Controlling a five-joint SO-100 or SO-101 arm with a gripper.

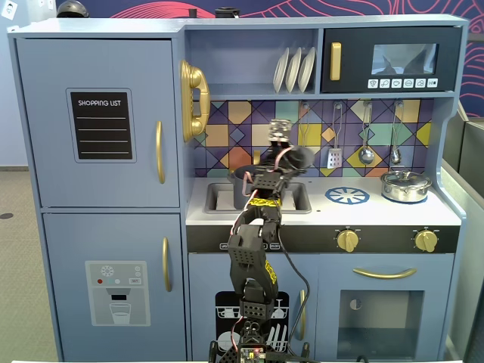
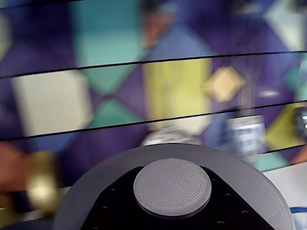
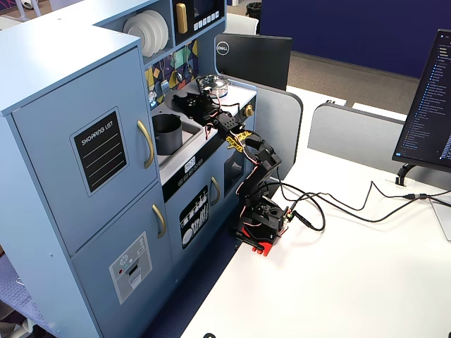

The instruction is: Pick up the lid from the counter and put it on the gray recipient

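Gripper (image 1: pixel 291 159) – pinching lid (image 2: pixel 172 191), raised above the counter (image 1: pixel 325 212) | pot (image 3: pixel 167 134) – in sink by counter's left edge, uncovered.

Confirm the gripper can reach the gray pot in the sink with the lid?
Probably yes: the gripper holds the lid just beside the gray pot, whose open top has nothing over it.

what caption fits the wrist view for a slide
Gripper holding the dark-gray lid by its knob, raised before the blurred colorful tile backsplash.
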